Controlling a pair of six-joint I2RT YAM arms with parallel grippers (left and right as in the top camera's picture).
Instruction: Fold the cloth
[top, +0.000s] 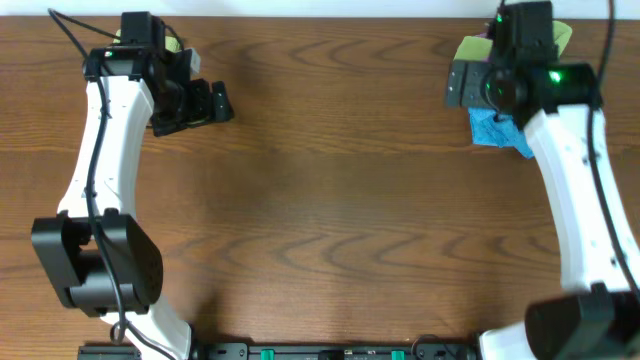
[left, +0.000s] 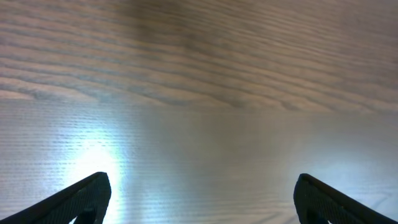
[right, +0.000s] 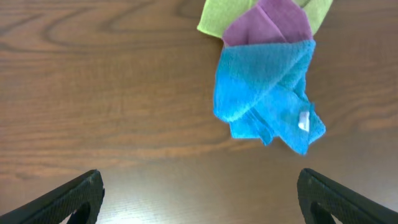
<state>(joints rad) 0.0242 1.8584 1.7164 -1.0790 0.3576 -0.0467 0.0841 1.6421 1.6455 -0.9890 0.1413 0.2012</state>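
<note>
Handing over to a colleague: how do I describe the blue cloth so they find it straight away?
Look to the far right corner of the wooden table, where a heap of three cloths lies by the right arm. The blue cloth is the crumpled one at the heap's near end, bright blue with a small white tag, unlike the purple cloth and the lime-green cloth behind it.
</note>
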